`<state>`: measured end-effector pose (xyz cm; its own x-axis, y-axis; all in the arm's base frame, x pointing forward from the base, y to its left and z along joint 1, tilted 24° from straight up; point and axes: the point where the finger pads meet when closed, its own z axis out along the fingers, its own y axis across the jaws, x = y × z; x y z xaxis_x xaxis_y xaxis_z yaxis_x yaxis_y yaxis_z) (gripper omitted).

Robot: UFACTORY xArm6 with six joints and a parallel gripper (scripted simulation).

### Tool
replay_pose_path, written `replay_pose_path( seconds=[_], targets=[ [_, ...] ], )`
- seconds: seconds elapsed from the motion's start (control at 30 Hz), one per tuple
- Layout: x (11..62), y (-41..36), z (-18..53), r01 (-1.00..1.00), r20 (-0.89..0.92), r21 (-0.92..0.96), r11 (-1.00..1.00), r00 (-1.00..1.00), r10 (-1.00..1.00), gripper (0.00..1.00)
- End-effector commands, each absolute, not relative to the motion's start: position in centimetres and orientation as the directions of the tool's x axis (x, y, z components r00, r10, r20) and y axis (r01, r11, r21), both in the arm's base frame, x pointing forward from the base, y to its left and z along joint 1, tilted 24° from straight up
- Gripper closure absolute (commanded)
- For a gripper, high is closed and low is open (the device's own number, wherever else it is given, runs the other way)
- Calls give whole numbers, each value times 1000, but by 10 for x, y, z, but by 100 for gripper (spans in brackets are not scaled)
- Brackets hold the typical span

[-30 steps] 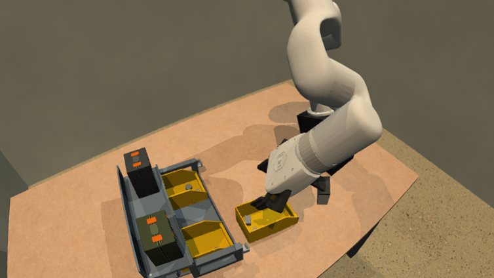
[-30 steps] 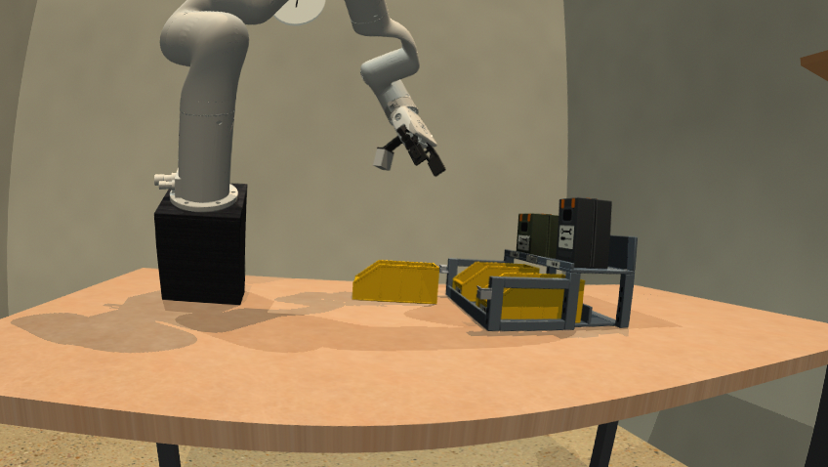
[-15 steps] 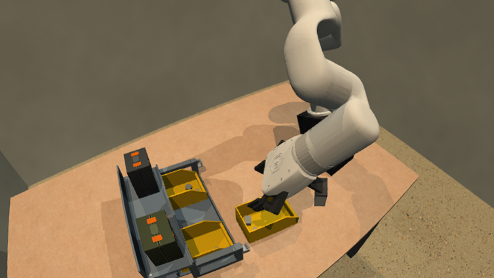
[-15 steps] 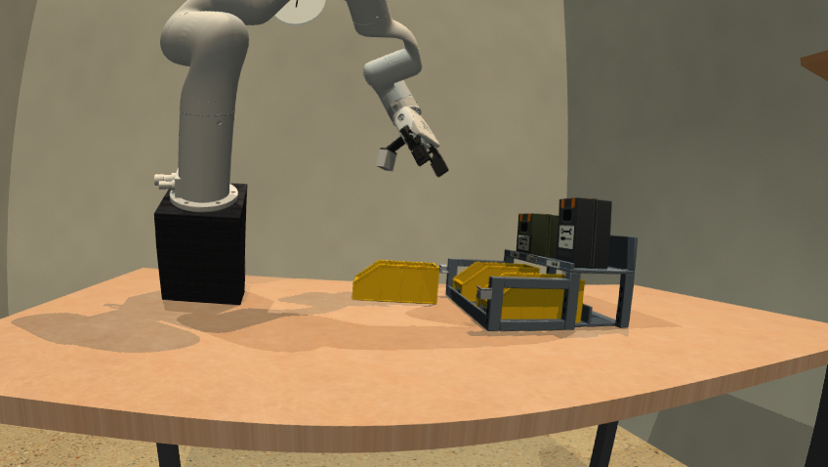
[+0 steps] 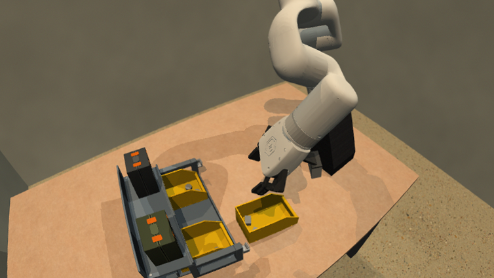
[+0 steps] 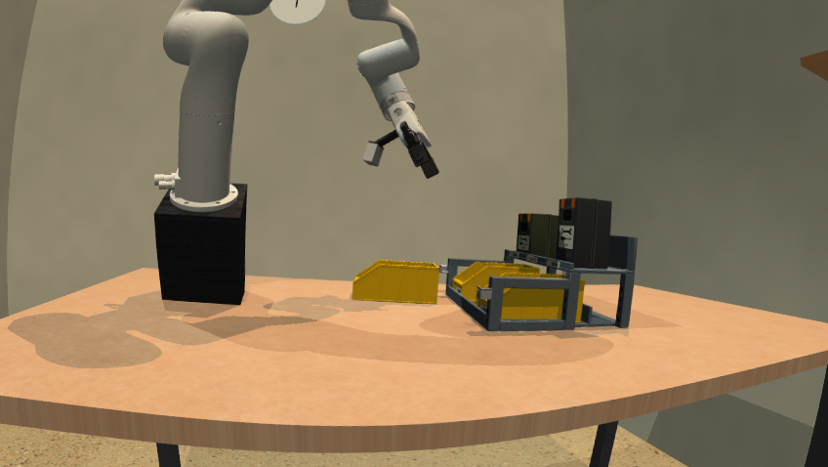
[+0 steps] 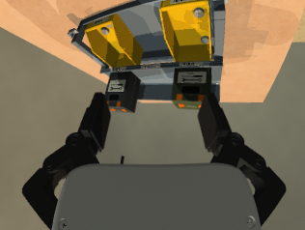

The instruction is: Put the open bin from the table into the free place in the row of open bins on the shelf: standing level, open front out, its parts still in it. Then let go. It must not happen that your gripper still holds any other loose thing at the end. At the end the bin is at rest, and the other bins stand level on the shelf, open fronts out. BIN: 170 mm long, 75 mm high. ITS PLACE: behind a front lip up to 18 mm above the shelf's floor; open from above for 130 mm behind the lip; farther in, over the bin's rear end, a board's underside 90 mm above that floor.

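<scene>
The yellow open bin point(image 5: 266, 216) stands on the table to the right of the shelf, with a small grey part point(image 5: 248, 219) inside it. The grey shelf point(image 5: 181, 219) holds two yellow bins, one at the far end point(image 5: 183, 188) and one at the near end point(image 5: 206, 238). Between them is a free place point(image 5: 196, 212). My gripper point(image 6: 426, 162) point(image 5: 269, 186) is open and empty. It hangs well above the table, over the loose bin's far side and apart from it; the wrist view point(image 7: 153, 113) shows nothing between the fingers.
Two dark boxes with orange tabs point(image 5: 141, 171) point(image 5: 158, 236) stand on the shelf's upper board, behind the bins. The black robot pedestal point(image 6: 199, 246) stands at the back of the table. The table's curved front edge runs close to the shelf's near end.
</scene>
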<state>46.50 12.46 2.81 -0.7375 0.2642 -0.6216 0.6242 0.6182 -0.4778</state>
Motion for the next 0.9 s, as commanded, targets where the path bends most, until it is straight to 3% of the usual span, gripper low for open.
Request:
replay_pose_path(
  seconds=[0.0,0.1,0.27,0.67,0.87],
  targets=[
    [466,125,30,611,-617,-464,641,-742,261,0],
    [466,125,30,611,-617,-464,641,-742,261,0],
    [434,88,38,404,-478,-483,777,-865,153,0],
    [434,88,38,404,-478,-483,777,-865,153,0],
    [403,51,46,175,-335,-458,871,-942,13,0]
  ],
)
